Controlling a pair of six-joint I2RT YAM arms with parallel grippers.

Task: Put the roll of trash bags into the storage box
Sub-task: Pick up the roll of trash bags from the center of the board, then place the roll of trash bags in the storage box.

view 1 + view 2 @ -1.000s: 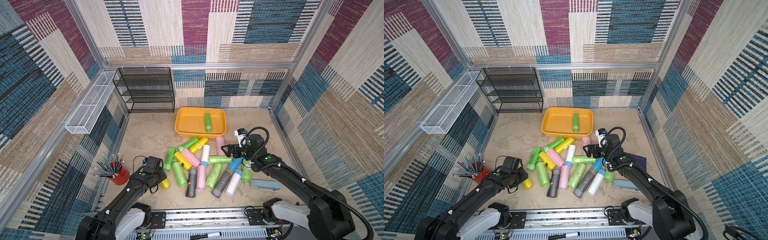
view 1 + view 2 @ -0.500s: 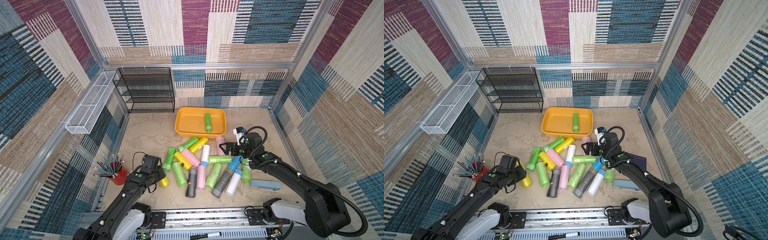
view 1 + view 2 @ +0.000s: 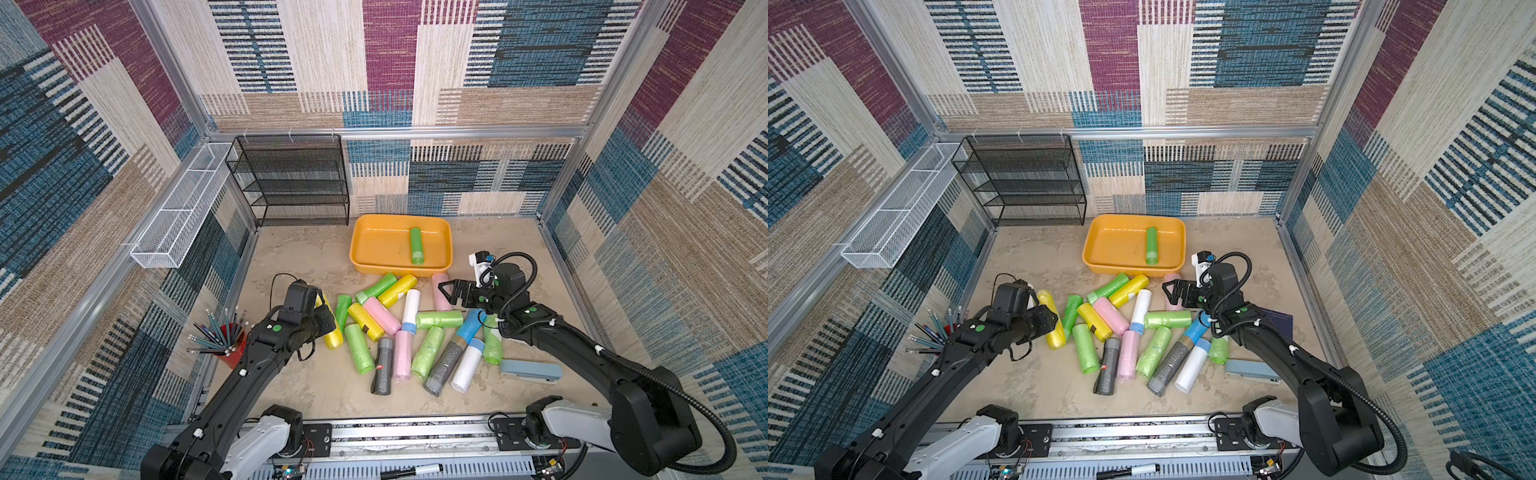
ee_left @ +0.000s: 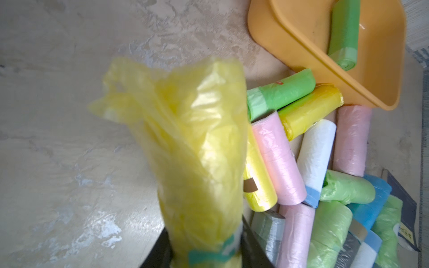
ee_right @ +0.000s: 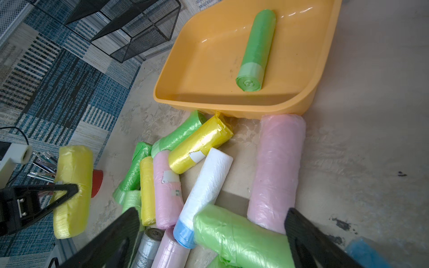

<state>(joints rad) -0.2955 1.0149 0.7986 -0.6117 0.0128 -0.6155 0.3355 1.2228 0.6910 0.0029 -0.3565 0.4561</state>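
Clamping a yellow roll [image 3: 1055, 338] across its middle, the left gripper [image 3: 1050, 321] holds it at the left edge of the pile [image 3: 428, 351], well apart from the box [image 3: 380, 245], which sits at the far middle of the floor. In the left wrist view the yellow roll [image 4: 197, 162] juts out from between the jaws, its loose outer bag crumpled at the free end; whether it is clear of the floor I cannot tell. The right wrist view shows one black finger [image 5: 67, 191] pressed into its side. One green roll [image 3: 416, 245] lies in the box, right of centre, pointing near to far. The other rolls, green, yellow, pink, white, blue and grey, lie jumbled on the floor just near of the box, the farthest ones at or against its near wall. The right gripper [image 3: 446, 296] hovers at the pile's right side, jaws spread wide with nothing gripped, above a pink roll [image 3: 440, 286] that lies by the box's near right corner. In the right wrist view a pale green roll [image 5: 241, 234] lies crosswise under the gap. A stapler [image 3: 532, 370] lies near and right of the pile. A red cup [image 3: 230, 353] of pencils stands at the left, beside the left arm. A black rack [image 3: 291, 183] stands against the far wall, left of the box. A white basket [image 3: 178, 212] hangs on the left wall, and a marker [image 3: 411, 471] lies on the rail at the near edge.
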